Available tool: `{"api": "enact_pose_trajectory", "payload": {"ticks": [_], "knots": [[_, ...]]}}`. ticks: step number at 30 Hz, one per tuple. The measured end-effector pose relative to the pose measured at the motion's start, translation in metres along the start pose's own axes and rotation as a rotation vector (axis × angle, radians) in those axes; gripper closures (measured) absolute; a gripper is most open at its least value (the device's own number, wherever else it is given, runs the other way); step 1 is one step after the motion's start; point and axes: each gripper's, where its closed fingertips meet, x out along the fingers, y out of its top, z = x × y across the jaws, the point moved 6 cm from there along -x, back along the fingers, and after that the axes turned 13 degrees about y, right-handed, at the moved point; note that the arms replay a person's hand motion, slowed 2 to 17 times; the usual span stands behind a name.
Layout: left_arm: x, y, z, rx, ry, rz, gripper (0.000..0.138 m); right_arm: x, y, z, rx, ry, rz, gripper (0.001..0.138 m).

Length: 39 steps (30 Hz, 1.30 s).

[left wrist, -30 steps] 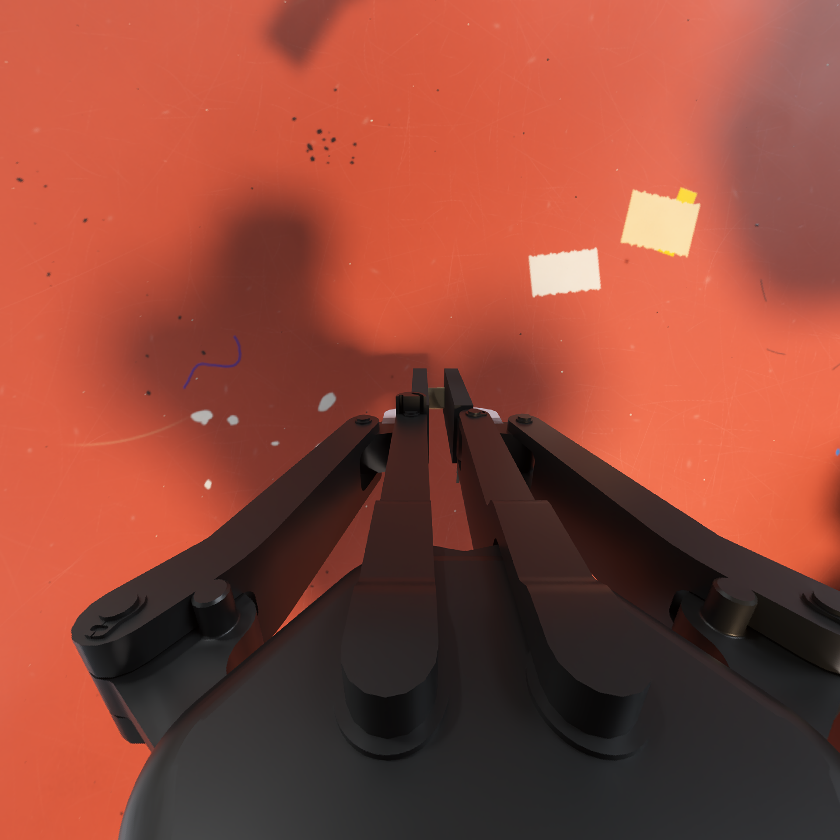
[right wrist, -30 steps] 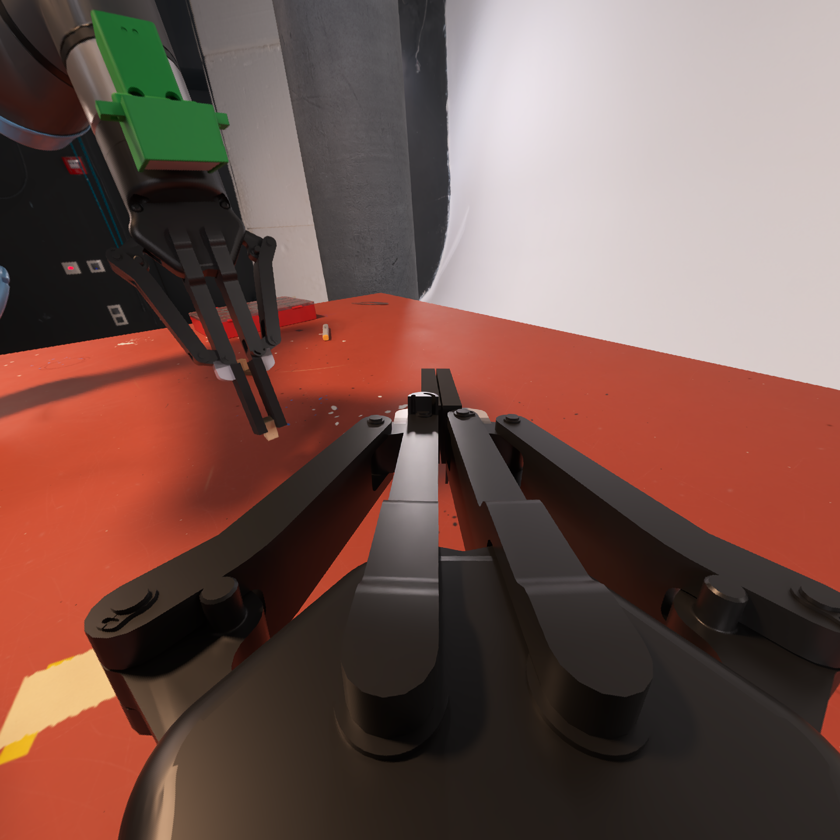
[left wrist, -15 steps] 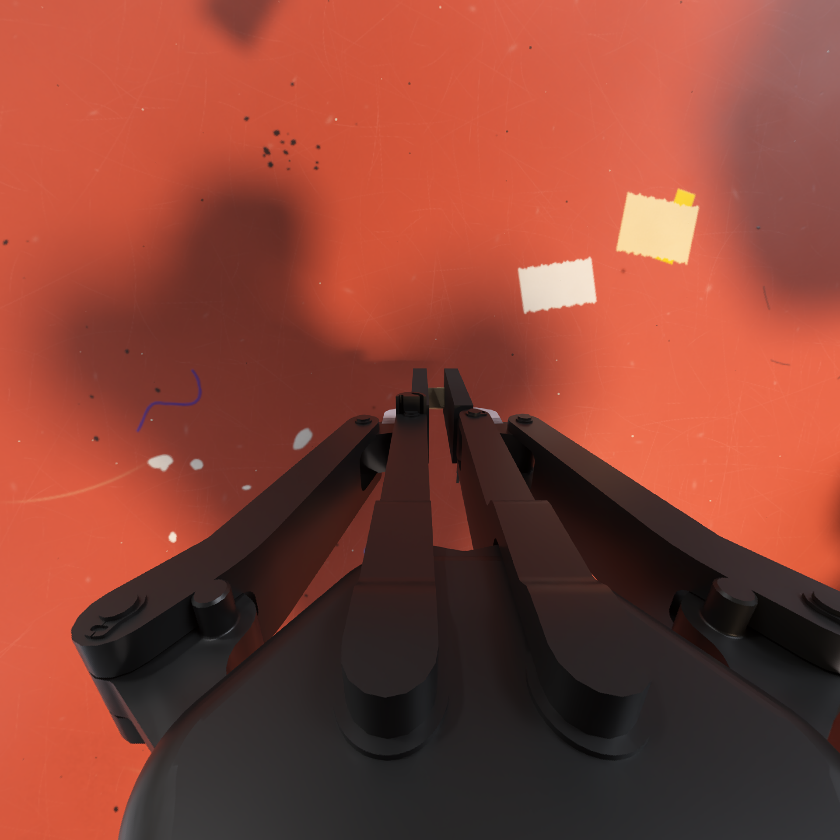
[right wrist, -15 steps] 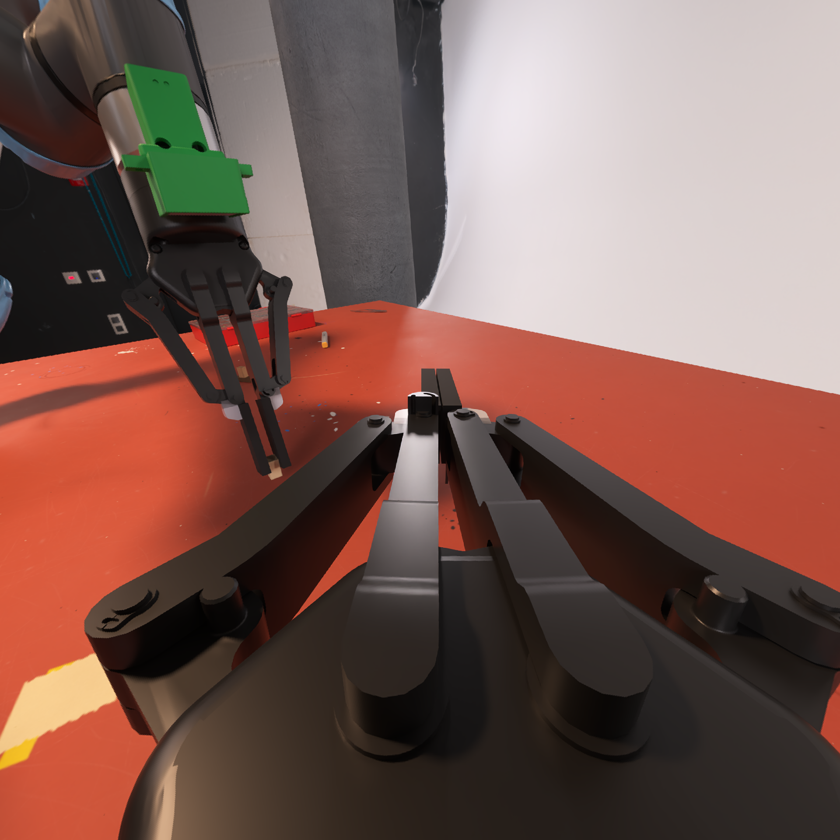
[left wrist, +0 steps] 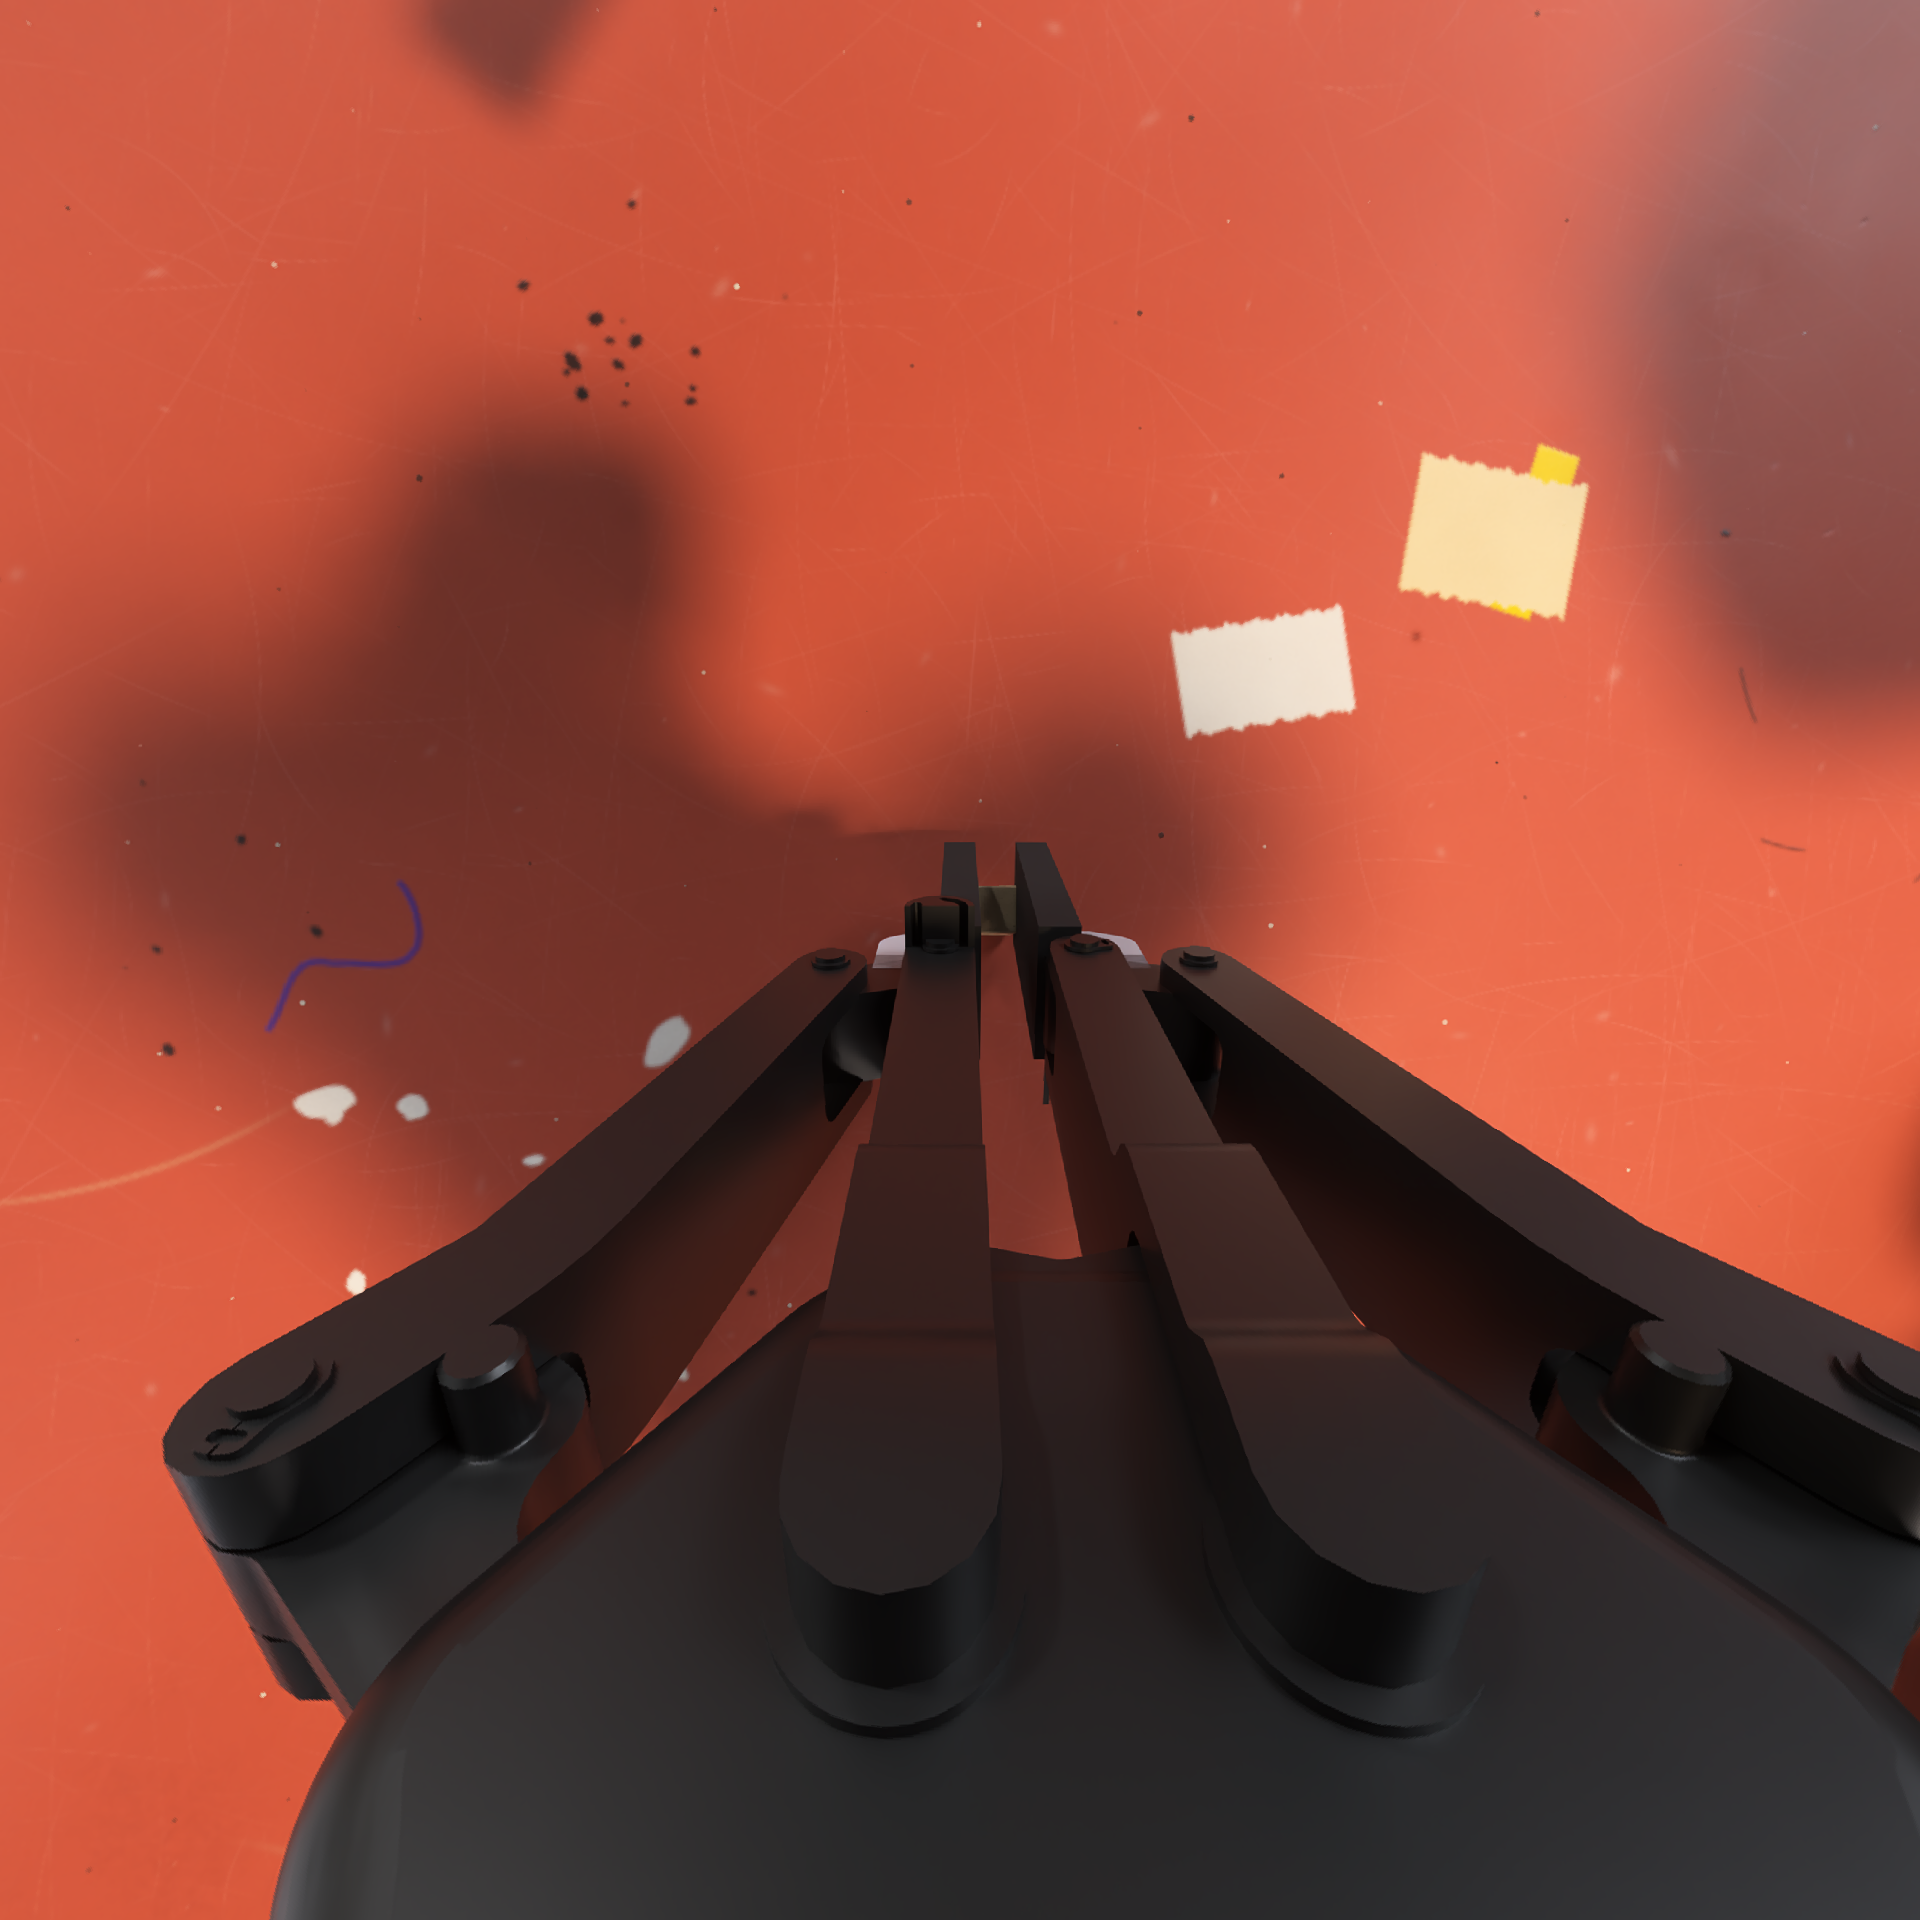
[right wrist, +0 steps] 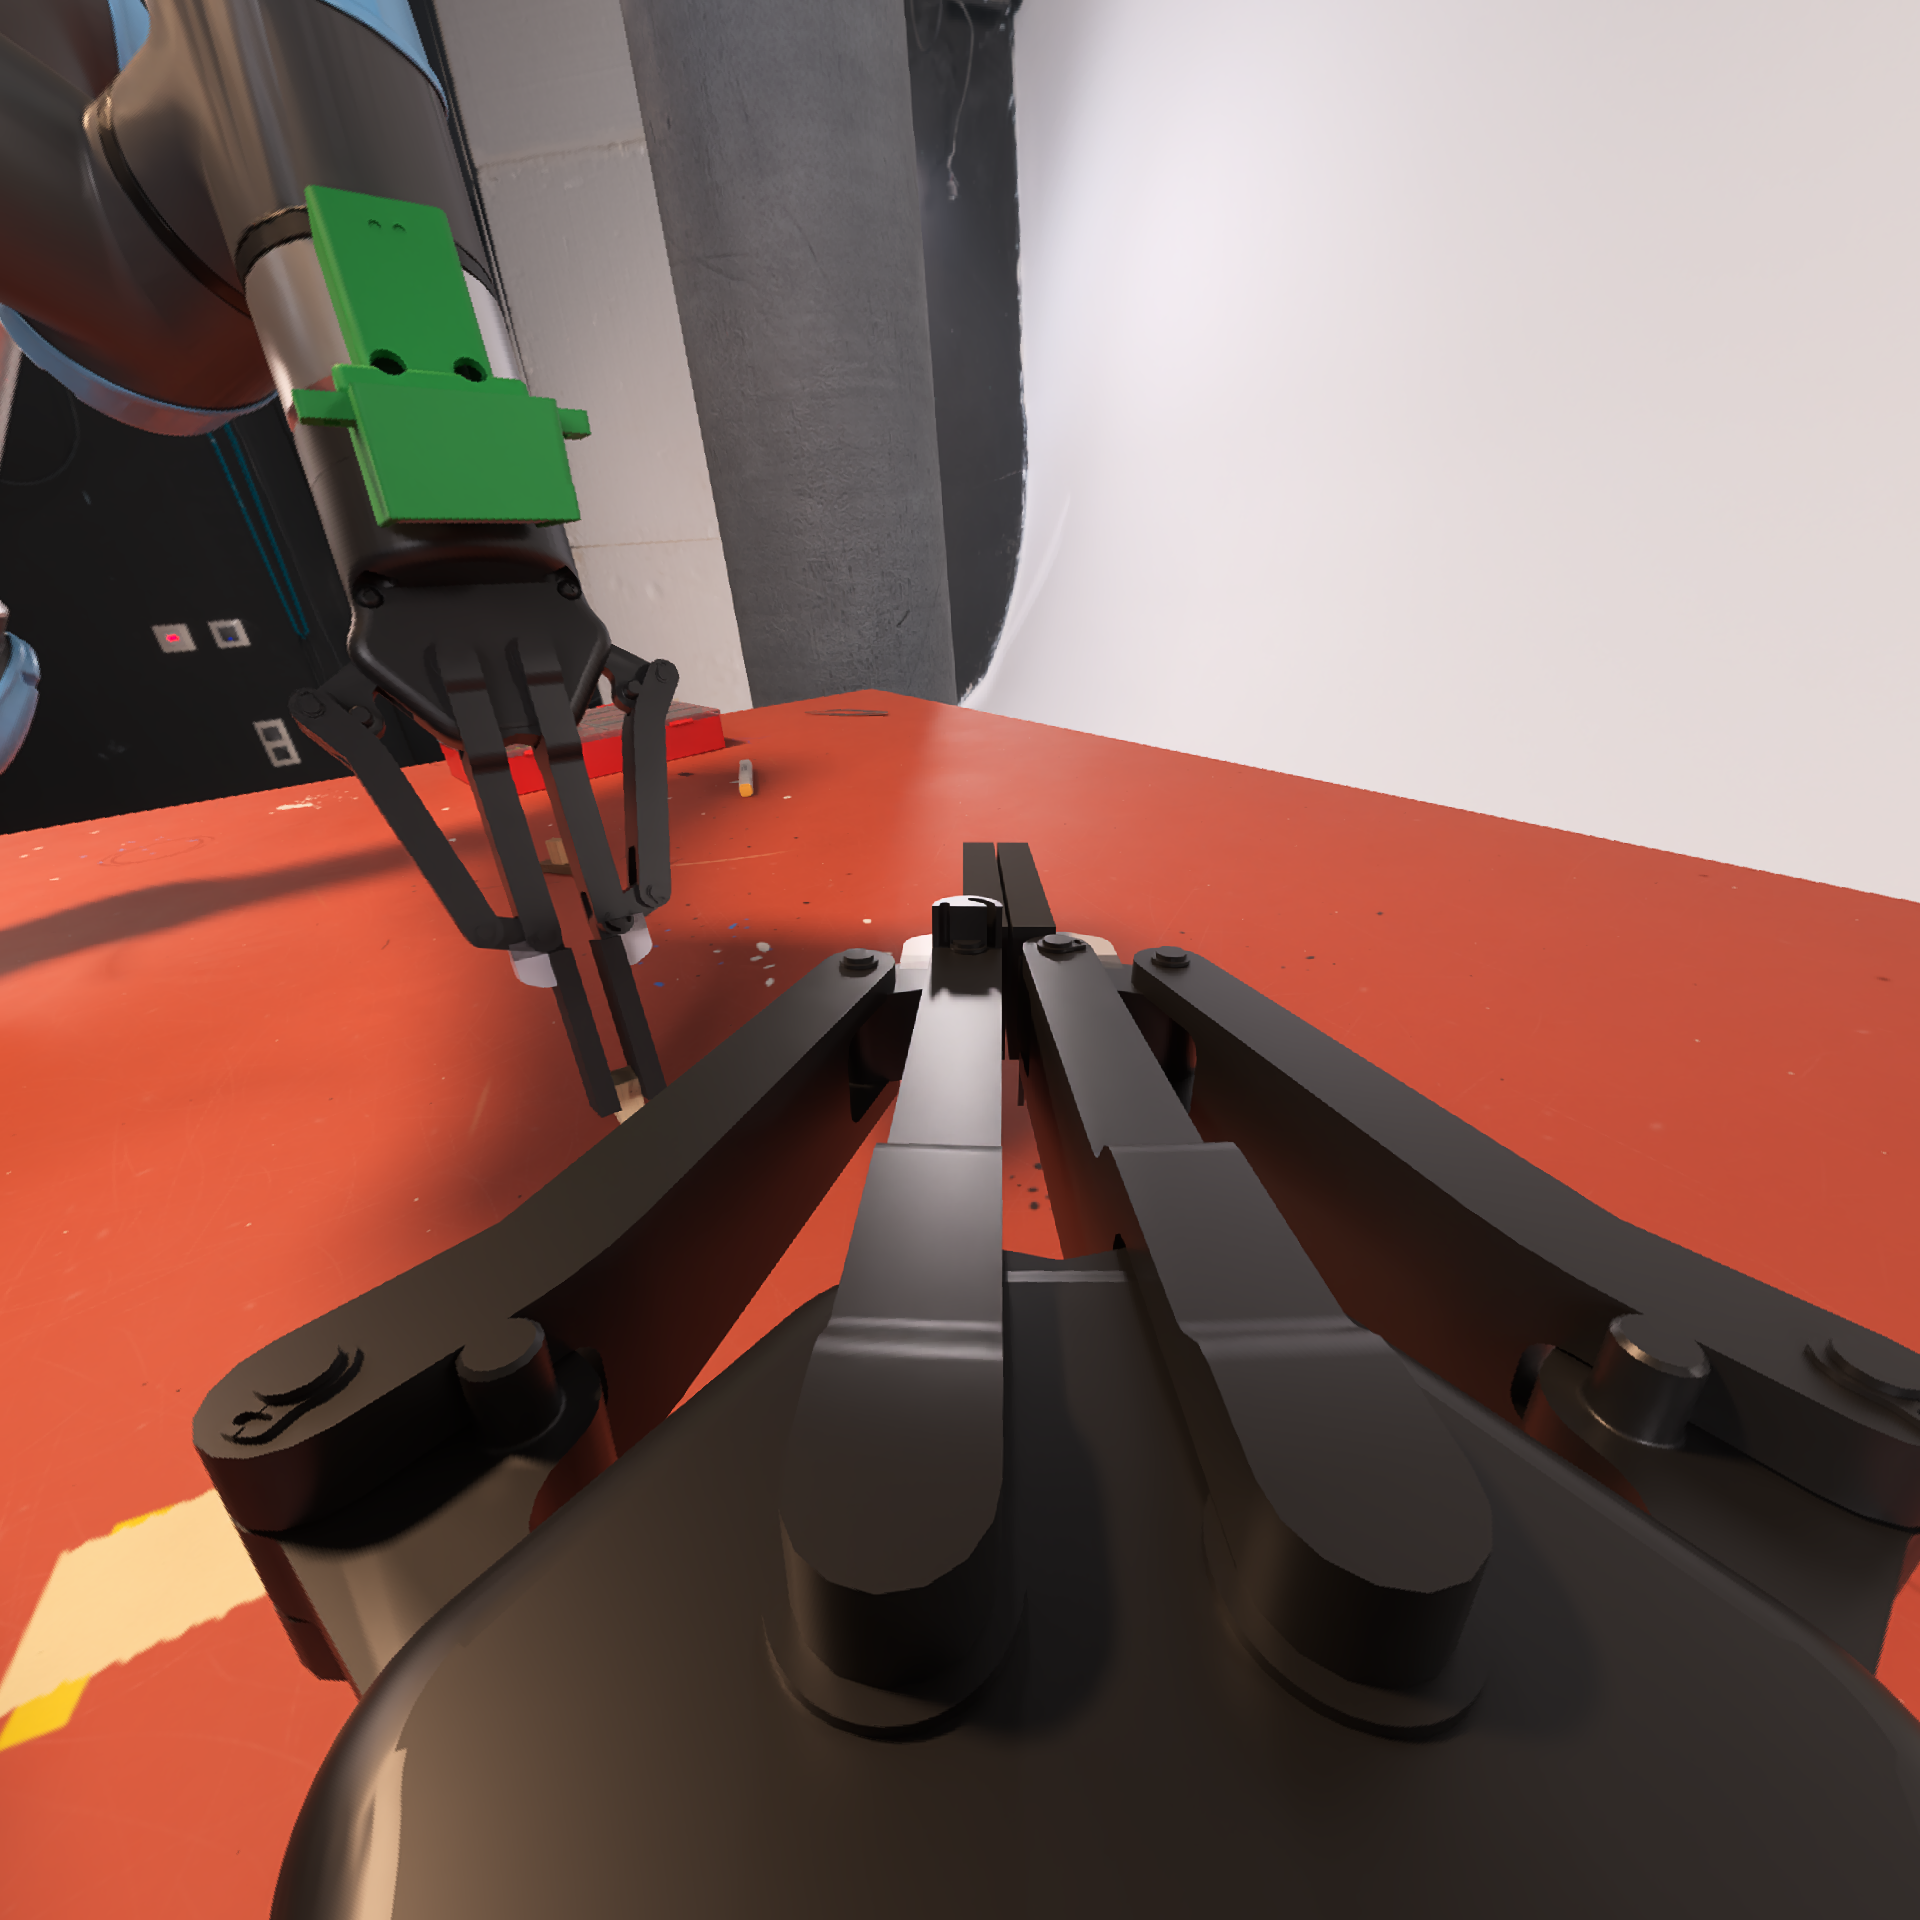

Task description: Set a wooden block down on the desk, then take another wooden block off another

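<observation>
Peeking from between dark fingertips, only a sliver of the small wooden block (left wrist: pixel 997 910) showed, most of it hidden by the left gripper (left wrist: pixel 1000 878) clamped on it above the scratched red desk (left wrist: pixel 935 520). From the right wrist view that block (right wrist: pixel 630 1093) sat at the fingertips, close over the desk; whether it touched was unclear. The right gripper (right wrist: pixel 1008 871) was clenched, empty. Two torn pale paper scraps (left wrist: pixel 1262 670) lay flat nearby.

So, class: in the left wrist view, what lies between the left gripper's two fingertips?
A small wooden block, pinched between the left gripper fingertips. The left wrist view shows it; the right wrist view shows it too.
</observation>
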Motion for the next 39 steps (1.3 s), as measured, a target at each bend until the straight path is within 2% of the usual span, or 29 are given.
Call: {"api": "enact_pose_trajectory", "payload": {"ticks": [28,39], "knots": [[-0.0015,-0.0039,0.0051,0.032,0.001,0.062,0.128,0.0015,-0.0022,0.0004,0.007,0.007,-0.009,0.138],[-0.0025,-0.0077,0.0093,0.04,-0.005,0.111,0.116,0.0019,-0.0026,0.0001,0.005,0.006,-0.013,0.138]]}}
